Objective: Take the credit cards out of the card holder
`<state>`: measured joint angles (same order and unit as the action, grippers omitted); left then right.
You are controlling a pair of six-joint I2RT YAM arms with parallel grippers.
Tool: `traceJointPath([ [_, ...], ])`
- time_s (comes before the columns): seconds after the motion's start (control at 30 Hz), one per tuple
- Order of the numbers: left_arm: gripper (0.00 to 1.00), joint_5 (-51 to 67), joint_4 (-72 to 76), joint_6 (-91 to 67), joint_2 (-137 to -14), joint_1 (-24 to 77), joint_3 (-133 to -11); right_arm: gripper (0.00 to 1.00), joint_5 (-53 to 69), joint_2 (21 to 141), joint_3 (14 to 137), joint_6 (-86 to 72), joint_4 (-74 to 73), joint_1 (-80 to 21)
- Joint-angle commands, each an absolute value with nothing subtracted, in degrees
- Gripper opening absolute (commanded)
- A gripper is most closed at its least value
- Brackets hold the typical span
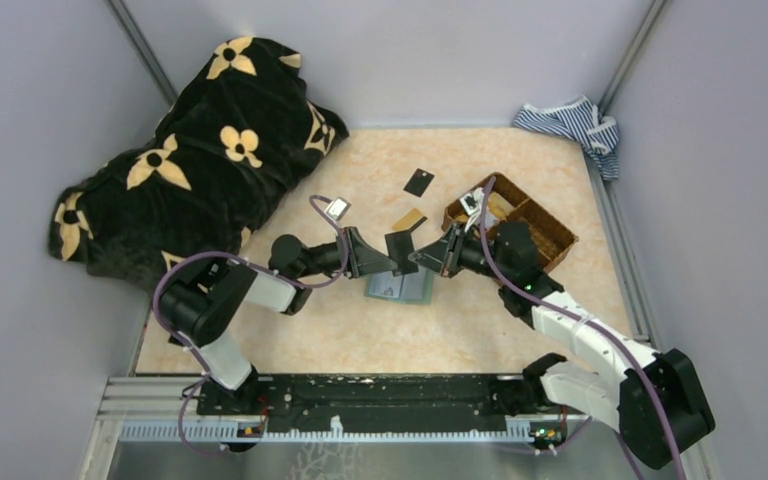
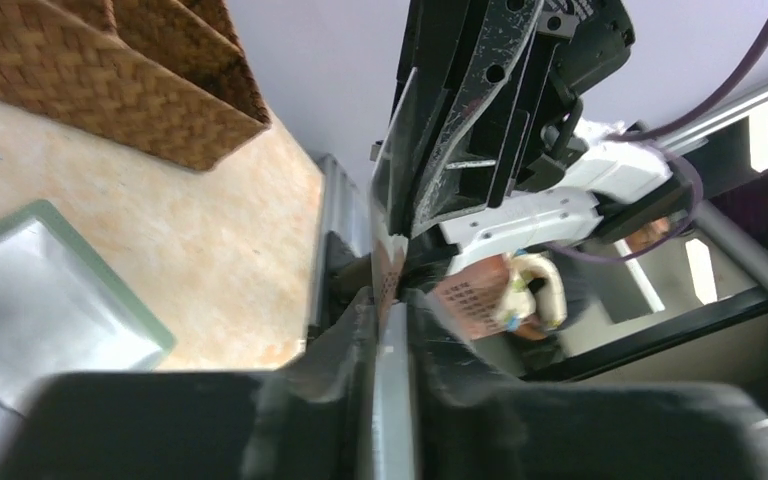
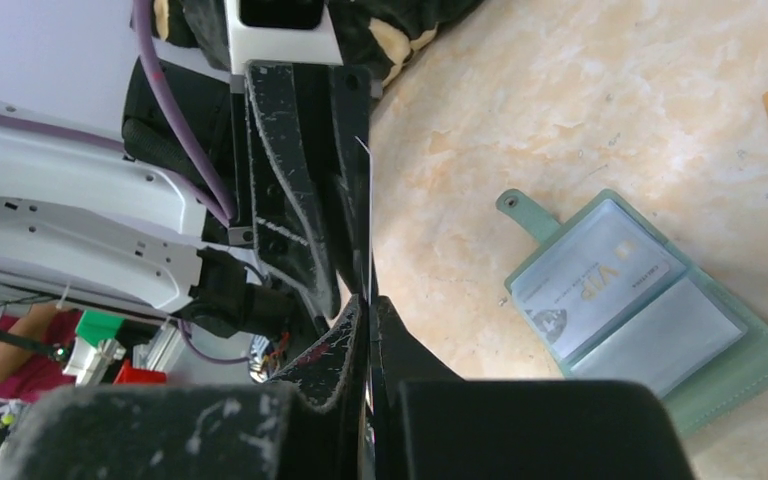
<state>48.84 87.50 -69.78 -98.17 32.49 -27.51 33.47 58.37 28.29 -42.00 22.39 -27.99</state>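
Where the two arms meet above the middle of the table (image 1: 340, 340), we list one held card (image 1: 400, 246), thin, dark from overhead, seen edge-on from both wrists and raised off the surface

Left gripper (image 2: 390, 300): we see its fingers opening at the near edge of the held card, letting it go

Right gripper (image 3: 365, 310): we see its fingers closed on the opposite edge of the same card; the two grippers face each other tip to tip, the card between them

Card holder (image 3: 760, 355): sage-green wallet, lying open and flat on the table directly below the held card, strap tab pointing away from its body, two clear pockets facing up

VIP card (image 3: 600, 285): pale grey-white, lettered "VIP", lodged inside one clear pocket of the card holder; the second pocket looks empty

Black card (image 1: 419, 182): loose on the table, beyond the grippers

Gold card (image 1: 409, 219): dark stripe, loose, between the black card and the held card

Basket (image 1: 535, 235): brown woven, divided, right of the grippers, near the right arm

Blanket (image 1: 200, 150): black with cream flower motifs, heaped at the far left

Striped cloth (image 1: 572, 124): blue and white, bunched in the far right corner
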Motion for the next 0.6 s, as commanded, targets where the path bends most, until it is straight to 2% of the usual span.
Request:
traceJointPath([
  [0.0, 0.42, 50.2, 101.1, -71.7, -100.0, 32.4, -29.6, 0.00, 28.2, 55.4, 35.5, -36.4, 15.1, -27.4],
  [0.1, 0.69, 50.6, 95.8, -69.6, -100.3, 31.5, -31.5, 0.00, 25.7, 56.6, 41.4, -31.9, 7.5, -25.3],
  [0.17, 0.78, 51.2, 89.2, -65.2, -99.4, 30.7, -33.0, 0.00, 24.9, 58.4, 45.5, -29.0, 3.8, -23.3],
  [0.27, 0.83, 51.2, 71.7, -53.4, -97.4, 29.1, -37.6, 0.00, 20.0, 62.4, 52.9, -23.5, -2.6, -20.9],
  [0.4, 0.85, 50.2, 45.3, -37.1, -98.8, 28.1, -49.4, 0.00, 11.4, 70.3, 64.4, -15.0, -12.4, -18.0],
  [0.47, 0.86, 49.5, 45.2, -37.2, -101.1, 27.6, -51.7, 0.00, 5.5, 75.0, 69.5, -11.4, -16.6, -17.7],
  [0.57, 0.86, 51.6, 55.2, -43.5, -105.6, 26.1, -52.8, 0.00, 0.2, 80.1, 72.9, -6.4, -17.9, -16.6],
])
